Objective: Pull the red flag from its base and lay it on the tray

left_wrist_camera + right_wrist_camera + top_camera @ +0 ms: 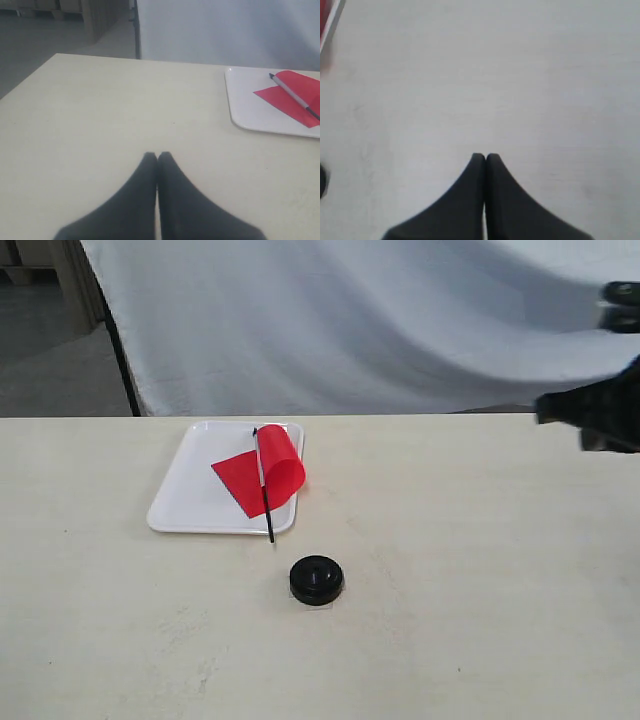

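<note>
Both the left gripper and the right gripper are holding fingers closed on nothing while the red flag is lying on the tray, off the base, so steering wide of its overhanging stick is looking wisest.

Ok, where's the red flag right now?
In the exterior view the red flag lies on the tray, left of centre, its stick end pointing toward the base.
</note>
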Motion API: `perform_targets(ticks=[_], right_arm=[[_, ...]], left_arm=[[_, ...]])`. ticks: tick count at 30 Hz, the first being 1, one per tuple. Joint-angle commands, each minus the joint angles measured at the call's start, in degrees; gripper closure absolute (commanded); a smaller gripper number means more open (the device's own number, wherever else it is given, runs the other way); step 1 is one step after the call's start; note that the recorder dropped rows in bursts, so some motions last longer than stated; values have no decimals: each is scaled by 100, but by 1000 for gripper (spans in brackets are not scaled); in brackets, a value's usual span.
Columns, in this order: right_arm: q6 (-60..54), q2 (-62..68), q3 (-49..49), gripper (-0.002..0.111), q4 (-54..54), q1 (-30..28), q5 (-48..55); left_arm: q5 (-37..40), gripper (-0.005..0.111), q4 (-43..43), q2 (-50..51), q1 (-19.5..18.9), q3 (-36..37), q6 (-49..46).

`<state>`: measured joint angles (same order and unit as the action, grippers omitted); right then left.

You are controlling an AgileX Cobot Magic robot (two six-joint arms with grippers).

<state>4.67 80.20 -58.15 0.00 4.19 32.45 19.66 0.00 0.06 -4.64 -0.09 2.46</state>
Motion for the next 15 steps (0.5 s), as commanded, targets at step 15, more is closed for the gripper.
perform_targets(ticks=[15], right_arm=[[149, -5854, 4138, 109, 0, -1464, -4266]], left_arm=[[1, 107, 0, -6, -13, 9, -8]])
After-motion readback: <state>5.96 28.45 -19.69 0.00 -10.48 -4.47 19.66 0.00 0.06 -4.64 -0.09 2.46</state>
